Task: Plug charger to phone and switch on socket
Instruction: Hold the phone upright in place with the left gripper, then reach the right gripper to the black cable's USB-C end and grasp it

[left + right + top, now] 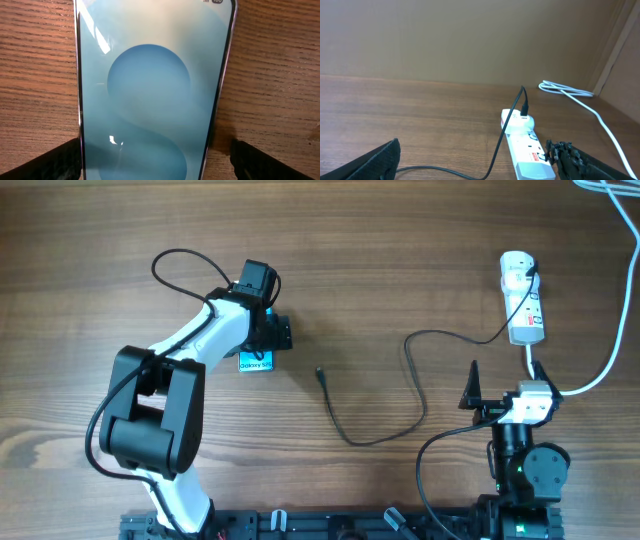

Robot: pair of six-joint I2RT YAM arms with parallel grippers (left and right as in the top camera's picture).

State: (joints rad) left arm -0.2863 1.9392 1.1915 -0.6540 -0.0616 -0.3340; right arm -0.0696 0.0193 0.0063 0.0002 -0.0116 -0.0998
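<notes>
Left wrist view is about half phone: the flat, light blue-teal smartphone (150,85) with its thin pale edge lies face up on the brown wood-grain surface (280,65), directly under the left hand (155,152). That hand's two black fingers (45,160) stand wide apart, one off each long side, and I cannot see either touching it. I'd judge it light and rigid, with slick glass and very little edge to bite on. The long sides look like the place to pinch, low and square, or it may skate away.

Just to its right, apart from it, sits the small connector (320,373) of the thin black charger cable (355,442). The cable is limp and weightless-looking, so it will flop. Holding it right behind the tip should keep the end pointing true.

The cable loops across the bare wood in front of the right hand (475,162), which hangs above the surface with its fingers spread and nothing between them. That loop lies on the hand's path and could snag.

Farther out is the white elongated power strip (523,300), with a black plug (524,109) seated at its far end. It looks light enough to slide under a push. Beyond it, a thick white cord (612,345) trails off toward the edge.
</notes>
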